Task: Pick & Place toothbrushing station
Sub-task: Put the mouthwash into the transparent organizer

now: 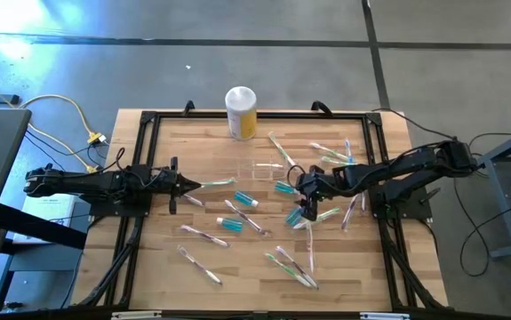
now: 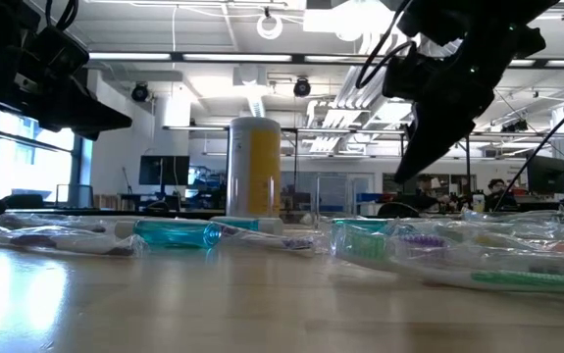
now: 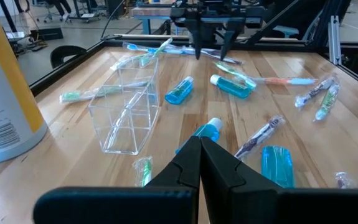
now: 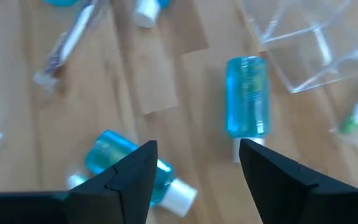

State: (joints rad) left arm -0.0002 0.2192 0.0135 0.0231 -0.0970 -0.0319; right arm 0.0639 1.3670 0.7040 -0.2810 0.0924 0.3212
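The toothbrushing station [image 1: 255, 171] is a small clear plastic holder with inner dividers, resting on the wooden table just behind its middle. It also shows in the left wrist view [image 3: 129, 115] and at the edge of the right wrist view [image 4: 297, 50]. My left gripper [image 1: 188, 185] is shut and empty, above the table to the holder's left, pointing toward it [image 3: 200, 152]. My right gripper [image 1: 307, 210] is open and empty, to the holder's right and nearer the front. It points down over two small blue bottles [image 4: 247, 102] [image 4: 122, 165], and its fingers touch nothing [image 4: 197, 163].
A tall yellow canister with a white lid [image 1: 241, 112] stands at the table's far edge behind the holder. Several wrapped toothbrushes [image 1: 203, 235] and small blue bottles [image 1: 246, 200] lie scattered over the middle, right and front of the table. A black frame [image 1: 148, 120] borders the table.
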